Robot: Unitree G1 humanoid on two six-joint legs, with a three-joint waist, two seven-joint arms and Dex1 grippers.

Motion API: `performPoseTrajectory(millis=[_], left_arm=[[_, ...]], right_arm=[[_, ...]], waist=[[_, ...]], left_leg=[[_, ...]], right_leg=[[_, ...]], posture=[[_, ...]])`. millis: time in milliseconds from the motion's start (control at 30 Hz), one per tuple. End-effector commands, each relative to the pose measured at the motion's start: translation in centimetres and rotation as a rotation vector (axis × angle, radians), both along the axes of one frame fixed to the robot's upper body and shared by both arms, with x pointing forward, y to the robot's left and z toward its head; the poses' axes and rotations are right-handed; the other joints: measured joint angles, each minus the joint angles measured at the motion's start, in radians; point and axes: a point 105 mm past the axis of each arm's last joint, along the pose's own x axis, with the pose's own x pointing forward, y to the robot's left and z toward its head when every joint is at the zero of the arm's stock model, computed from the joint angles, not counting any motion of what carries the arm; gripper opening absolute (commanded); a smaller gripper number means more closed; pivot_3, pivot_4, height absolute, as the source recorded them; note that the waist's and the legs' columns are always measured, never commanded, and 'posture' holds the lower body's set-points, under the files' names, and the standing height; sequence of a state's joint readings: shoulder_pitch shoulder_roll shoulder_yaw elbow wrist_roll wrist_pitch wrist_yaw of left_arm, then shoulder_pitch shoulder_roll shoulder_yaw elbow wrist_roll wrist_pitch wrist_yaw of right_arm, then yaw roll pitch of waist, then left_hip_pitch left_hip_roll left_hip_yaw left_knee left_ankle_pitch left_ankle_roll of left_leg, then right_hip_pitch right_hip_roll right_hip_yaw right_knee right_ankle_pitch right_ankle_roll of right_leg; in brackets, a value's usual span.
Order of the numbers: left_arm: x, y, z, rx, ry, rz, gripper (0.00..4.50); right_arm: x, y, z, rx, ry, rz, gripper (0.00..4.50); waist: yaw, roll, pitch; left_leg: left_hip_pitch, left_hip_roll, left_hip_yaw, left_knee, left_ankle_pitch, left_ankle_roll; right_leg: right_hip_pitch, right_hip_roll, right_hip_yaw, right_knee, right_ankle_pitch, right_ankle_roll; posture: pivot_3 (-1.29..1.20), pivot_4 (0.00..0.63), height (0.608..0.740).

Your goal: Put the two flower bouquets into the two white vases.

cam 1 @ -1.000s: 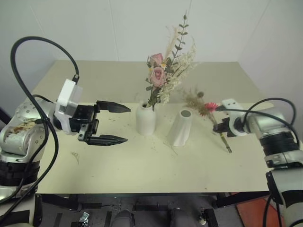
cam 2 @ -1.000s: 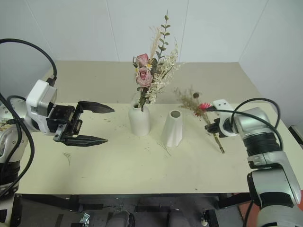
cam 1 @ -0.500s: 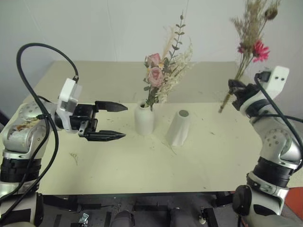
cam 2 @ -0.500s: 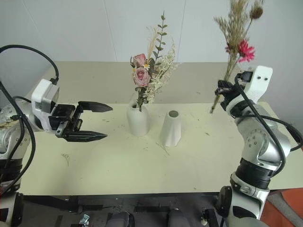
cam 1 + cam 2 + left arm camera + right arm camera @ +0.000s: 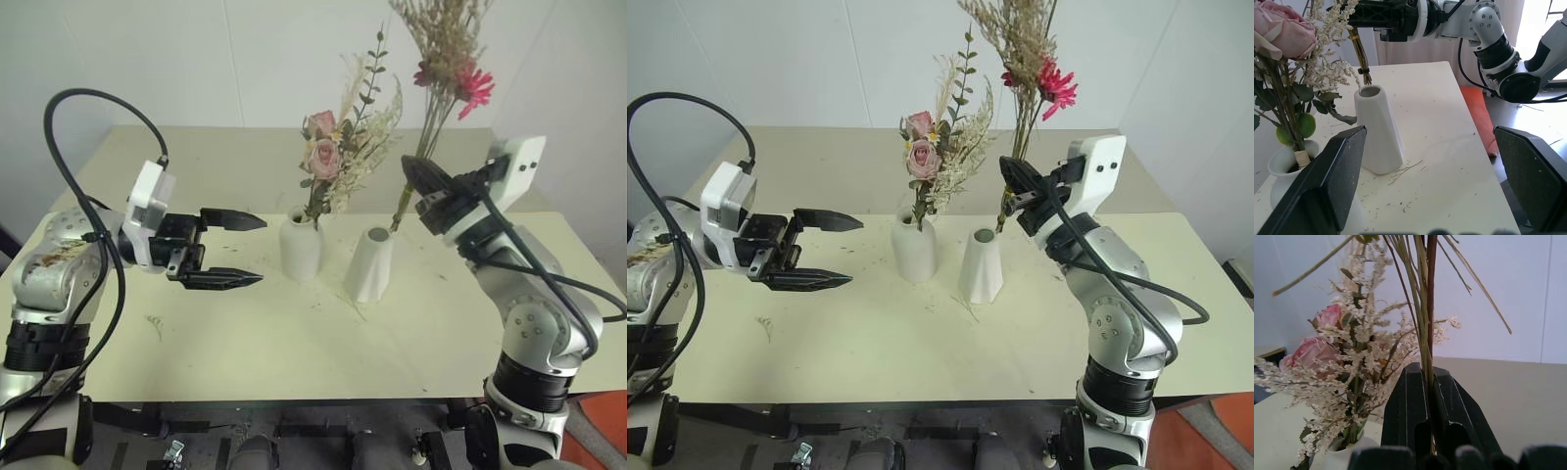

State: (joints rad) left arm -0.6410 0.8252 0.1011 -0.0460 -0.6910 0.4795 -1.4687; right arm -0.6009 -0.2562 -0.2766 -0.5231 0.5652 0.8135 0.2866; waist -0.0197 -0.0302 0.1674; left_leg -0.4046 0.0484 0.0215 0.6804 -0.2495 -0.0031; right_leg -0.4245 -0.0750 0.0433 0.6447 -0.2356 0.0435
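The pale pink rose bouquet [image 5: 331,157] stands upright in the rounded bottle-shaped white vase [image 5: 301,251]. Just right of it stands the tapered white vase [image 5: 370,264], its round mouth unfilled. My right gripper [image 5: 411,171] is shut on the stems of the brown twig bouquet with the pink daisy [image 5: 468,86], held upright and tilted. The stem ends [image 5: 1362,73] hang just above and behind the tapered vase's mouth. Left of the vases, my left gripper [image 5: 262,252] hovers open over the table, pointing at them with nothing between its fingers.
The cream table [image 5: 294,338] carries small twig crumbs around the vases and near its left front [image 5: 157,323]. A white wall rises behind the far edge. Open tabletop lies in front of the vases and to the right.
My right gripper lifted the twig bouquet off the table at the right, swung it upright and carried it left to just above the tapered vase. The left gripper stayed put.
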Motion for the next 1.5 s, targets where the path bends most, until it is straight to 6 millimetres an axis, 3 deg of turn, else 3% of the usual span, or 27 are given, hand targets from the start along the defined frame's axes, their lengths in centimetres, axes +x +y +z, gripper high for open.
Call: performPoseTrajectory(millis=[33,467,933,1033,1400,1500], left_arm=[[-0.2,-0.1,1.0,0.002,-0.054,-0.013,4.5],[-0.2,-0.2,1.2,-0.006,-0.045,-0.019,4.5],[-0.5,-0.2,1.0,0.001,-0.021,0.002,4.5],[-0.5,-0.2,1.1,0.004,-0.021,0.001,4.5],[-0.4,-0.3,1.2,0.008,-0.023,-0.009,4.5],[-0.3,-0.3,1.3,0.009,-0.023,-0.011,4.5]], right_arm=[[-1.0,0.3,1.5,0.003,-0.087,0.017,0.03],[-1.3,0.6,1.6,0.005,-0.103,0.027,0.03],[-0.6,1.1,-1.9,-0.028,-0.028,0.005,0.03],[-0.6,1.1,-2.3,-0.03,-0.023,-0.002,0.82],[-2.1,0.1,-3.8,-0.129,0.008,-0.002,4.48],[-3.1,-0.5,-5.0,-0.244,0.057,0.028,4.48]], waist=[[0.0,0.0,0.0],[0.001,0.0,0.0],[0.001,0.0,0.0],[0.001,0.0,0.0],[0.004,0.0,0.0],[0.007,0.0,0.0]], left_leg=[[0.0,0.0,0.0,0.0,0.0,0.0],[0.0,0.0,0.0,0.0,0.0,0.0],[0.0,0.0,0.0,0.0,0.0,0.0],[0.0,0.0,0.0,0.0,0.0,0.0],[0.0,0.0,0.0,0.0,0.0,0.0],[0.0,0.0,0.0,0.0,0.0,0.0]], right_leg=[[0.0,0.0,0.0,0.0,0.0,0.0],[0.0,0.0,0.0,0.0,0.0,0.0],[0.0,0.0,0.0,0.0,0.0,0.0],[0.0,0.0,0.0,0.0,0.0,0.0],[0.0,0.0,0.0,-0.001,0.0,0.0],[0.0,0.0,0.0,-0.001,0.0,0.0]], posture=[[0.0,0.15,0.74],[0.0,0.15,0.74],[0.0,0.15,0.74],[0.0,0.15,0.74],[0.0,0.15,0.74],[0.0,0.15,0.74]])
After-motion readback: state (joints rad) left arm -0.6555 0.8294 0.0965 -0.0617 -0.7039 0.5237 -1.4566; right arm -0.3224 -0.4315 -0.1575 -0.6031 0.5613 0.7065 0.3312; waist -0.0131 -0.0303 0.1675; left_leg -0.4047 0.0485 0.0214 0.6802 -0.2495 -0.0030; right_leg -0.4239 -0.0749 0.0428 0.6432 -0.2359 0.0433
